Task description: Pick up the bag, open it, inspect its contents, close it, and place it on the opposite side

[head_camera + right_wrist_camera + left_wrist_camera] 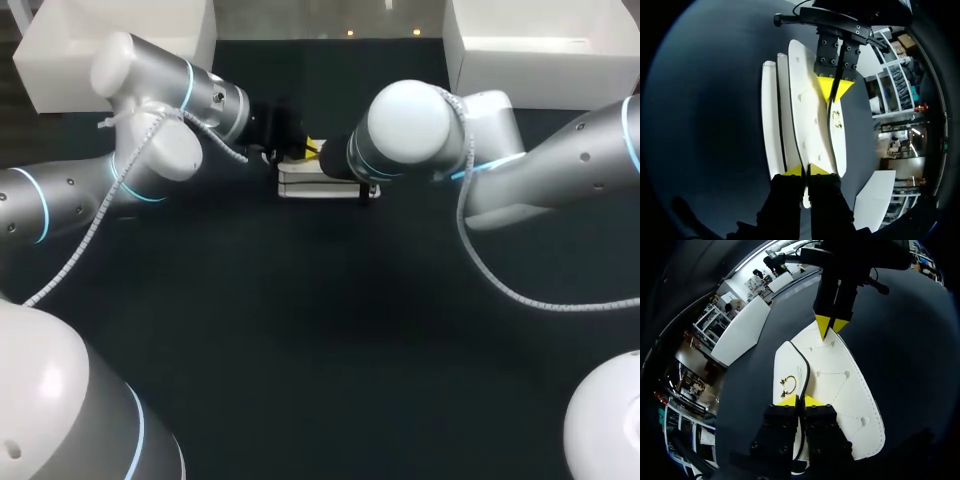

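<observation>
Two grips, left tool [800, 401], right tool [806, 171], flat white stitched bag [840, 385]

Table: dark matte table [320, 330], filling the scene.
Bag: flat white bag [300, 187] at the far middle, largely hidden under the two wrists.
Left arm: silver-grey left arm [150, 130] in from the left, black wrist end over the bag's left end.
Right arm: silver-grey right arm [520, 170] in from the right, rounded joint over the bag's right part.
Fingertip: bright yellow fingertip [314, 148] between the wrists, at the bag's far edge.
Bins: white rectangular bin [120, 40] far left; second white bin [540, 50] far right.
</observation>
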Robot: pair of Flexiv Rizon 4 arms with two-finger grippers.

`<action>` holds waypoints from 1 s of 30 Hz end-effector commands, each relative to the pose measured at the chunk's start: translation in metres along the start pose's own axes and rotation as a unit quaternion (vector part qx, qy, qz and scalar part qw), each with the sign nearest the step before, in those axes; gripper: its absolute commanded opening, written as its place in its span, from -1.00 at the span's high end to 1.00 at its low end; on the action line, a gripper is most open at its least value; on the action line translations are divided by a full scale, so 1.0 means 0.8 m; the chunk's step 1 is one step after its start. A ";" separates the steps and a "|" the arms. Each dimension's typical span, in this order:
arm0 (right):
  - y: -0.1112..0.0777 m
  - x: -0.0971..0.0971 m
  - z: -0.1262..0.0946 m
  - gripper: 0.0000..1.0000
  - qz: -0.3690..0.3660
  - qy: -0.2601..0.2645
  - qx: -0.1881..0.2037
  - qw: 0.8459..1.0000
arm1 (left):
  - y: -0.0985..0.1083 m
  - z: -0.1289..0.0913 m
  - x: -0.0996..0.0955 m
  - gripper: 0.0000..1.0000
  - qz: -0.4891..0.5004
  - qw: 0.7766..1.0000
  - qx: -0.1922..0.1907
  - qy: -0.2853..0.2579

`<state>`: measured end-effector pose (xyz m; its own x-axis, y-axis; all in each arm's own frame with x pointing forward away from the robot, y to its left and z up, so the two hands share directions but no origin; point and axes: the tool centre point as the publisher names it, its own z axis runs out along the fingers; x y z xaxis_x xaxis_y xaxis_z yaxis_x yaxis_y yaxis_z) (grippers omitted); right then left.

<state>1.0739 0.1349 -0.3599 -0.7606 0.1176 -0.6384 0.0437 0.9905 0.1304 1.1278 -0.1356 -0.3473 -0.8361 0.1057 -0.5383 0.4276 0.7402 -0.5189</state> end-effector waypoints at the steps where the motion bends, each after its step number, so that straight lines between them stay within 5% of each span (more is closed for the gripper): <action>1: 0.001 0.002 0.002 1.00 0.001 -0.002 0.001 1.000 | 0.013 0.009 -0.002 1.00 -0.004 1.000 0.003 -0.002; 11: 0.001 0.002 0.002 1.00 0.001 -0.002 0.001 1.000 | -0.002 0.001 0.002 1.00 0.028 0.999 0.025 -0.004; 15: 0.001 0.002 0.002 1.00 0.001 -0.002 0.001 1.000 | -0.005 -0.007 0.000 -0.35 0.028 0.999 0.028 -0.010; 16: 0.001 0.002 0.002 1.00 0.001 -0.002 0.001 1.000 | -0.007 -0.009 -0.001 -0.81 0.028 0.999 0.029 -0.011; 18: 0.001 0.002 0.001 1.00 0.002 0.002 0.004 1.000 | -0.011 -0.014 -0.003 -1.00 0.028 0.999 0.030 -0.013; 21: 0.000 0.000 -0.004 1.00 0.006 0.005 0.014 1.000 | -0.016 -0.022 -0.005 -1.00 0.031 0.999 0.032 -0.016; 22: -0.001 0.000 -0.006 0.83 0.006 0.005 0.014 1.000 | -0.018 -0.024 -0.005 -1.00 0.032 0.999 0.032 -0.017; 24: -0.002 0.002 -0.010 -0.03 0.005 0.008 0.015 1.000 | -0.021 -0.030 -0.006 -1.00 0.032 0.999 0.032 -0.018; 25: -0.002 0.003 -0.012 -0.95 0.004 0.009 0.015 1.000 | -0.021 -0.033 -0.007 -1.00 0.032 0.999 0.032 -0.020; 30: -0.010 0.010 -0.028 -1.00 0.018 0.024 0.009 1.000 | -0.021 -0.046 -0.009 -1.00 0.017 0.999 0.025 -0.023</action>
<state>1.0608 0.1327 -0.3577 -0.7865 0.1478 -0.5997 0.0851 0.9876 0.1317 1.1211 -0.1290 -0.3152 -0.8004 0.1054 -0.5901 0.4830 0.6965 -0.5307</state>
